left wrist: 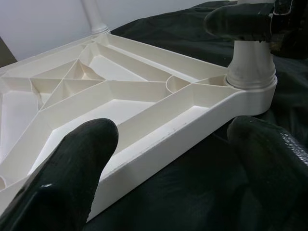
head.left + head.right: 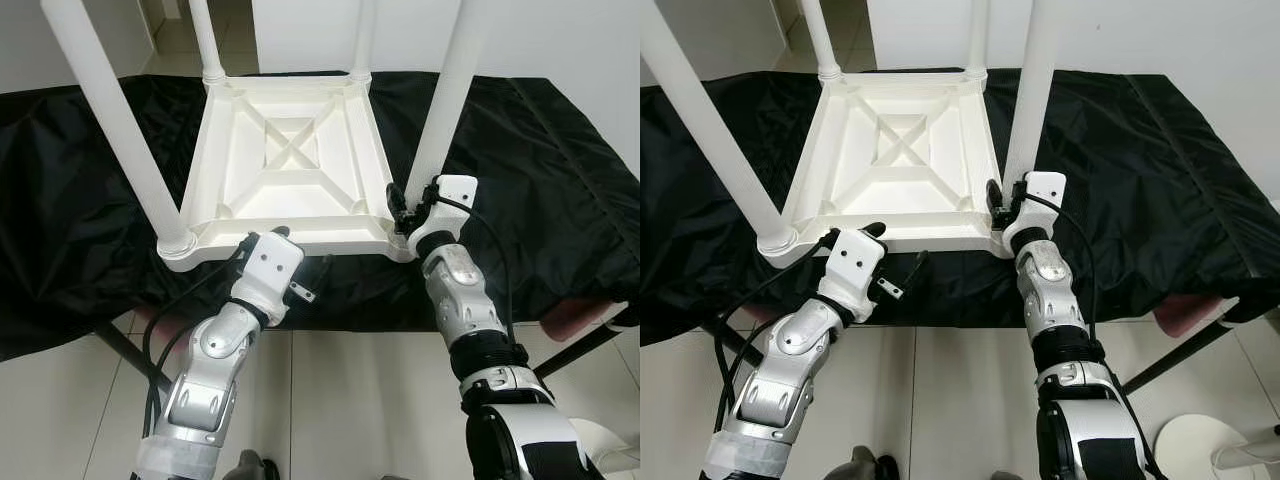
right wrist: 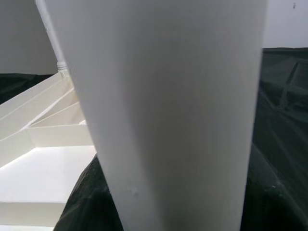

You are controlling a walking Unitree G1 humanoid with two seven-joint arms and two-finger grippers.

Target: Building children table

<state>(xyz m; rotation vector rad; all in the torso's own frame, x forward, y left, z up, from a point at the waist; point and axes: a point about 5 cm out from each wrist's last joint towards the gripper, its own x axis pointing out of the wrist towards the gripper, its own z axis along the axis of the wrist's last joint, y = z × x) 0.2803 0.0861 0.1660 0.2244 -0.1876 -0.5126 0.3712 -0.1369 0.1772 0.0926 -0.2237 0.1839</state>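
Black cloth point(image 2: 540, 170) covers the whole tabletop, which stands on a pale tiled floor point(image 2: 350, 400) with a white wall behind it. On the cloth lies a white plastic children's table point(image 2: 290, 160), turned upside down so its ribbed underside faces up, with an X-shaped brace in the middle. Four white round legs rise from its corners: the near-left leg point(image 2: 115, 120) leans outward from its socket, the near-right leg point(image 2: 445, 100) stands at the corner closest to the right arm, and the two far legs point(image 2: 205, 40) stand at the back corners.

The left claw point(image 2: 290, 240) sits at the near edge of the upturned table, between the two near corners. In the left wrist view its two black fingers point(image 1: 72, 178) are spread apart, one over the table's inner panel and the other over the black cloth outside the rim, with the near edge running between them; it grips nothing.

The right claw point(image 2: 405, 215) is at the base of the near-right leg, a little above its socket. In the right wrist view the leg point(image 3: 163, 110) fills most of the frame at very close range. A black finger of this claw shows beside the leg in the left wrist view, but I cannot tell whether the claw is clenched on the leg or merely against it.
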